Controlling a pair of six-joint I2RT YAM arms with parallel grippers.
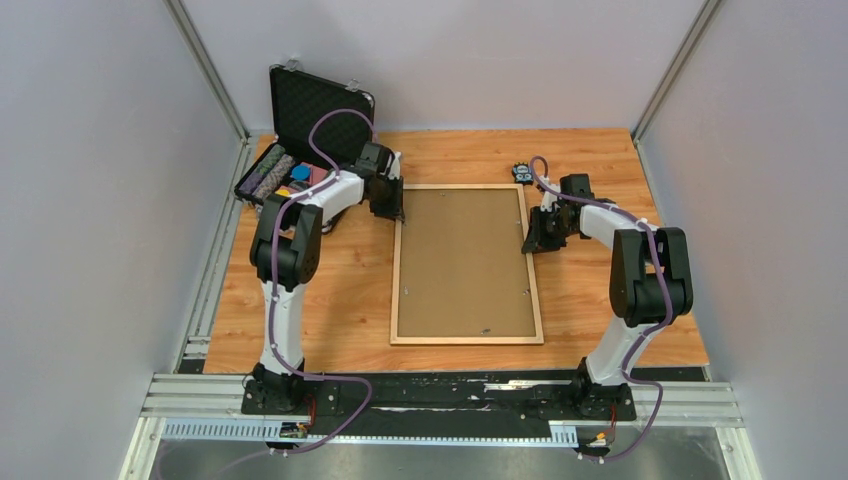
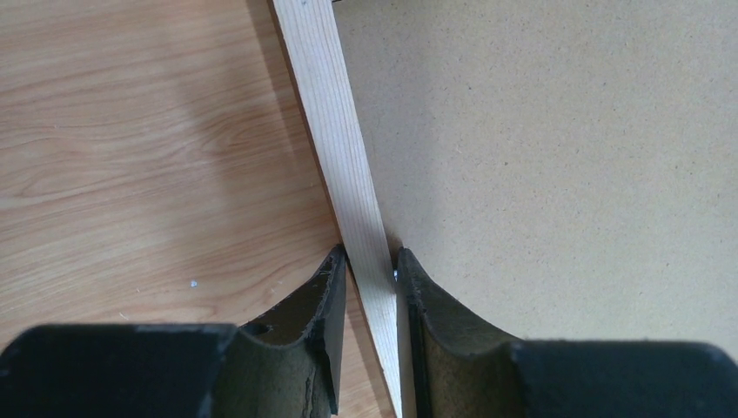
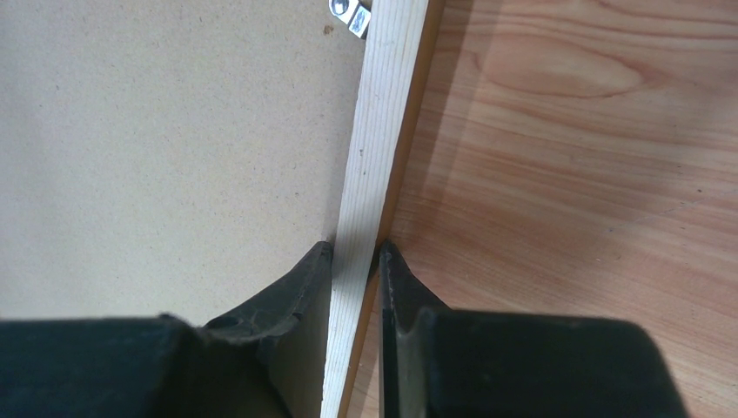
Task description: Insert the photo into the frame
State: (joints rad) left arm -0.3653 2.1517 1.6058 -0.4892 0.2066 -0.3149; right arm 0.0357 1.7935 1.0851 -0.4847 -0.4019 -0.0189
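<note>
Your left claw sat astride the left long rail of the frame, pressed against its outer and inner faces, so it read as pinching the moulding. Your right claw pinched the opposite long rail the same way.

The frame lay flat on the surface between your two arms, back side up. Its long axis ran straight away from the arm bases. Each claw had the rail on its own side: the left one close to the far corner, the right one a little nearer along its rail. Any lift or turn would, I judged, have needed both claws to move together across that short width.

The frame looked like thin pale wood, with the brown backing board filling its opening and small metal tabs at the board's edge. You could not see the photo anywhere; it may have lain under the board.
</note>
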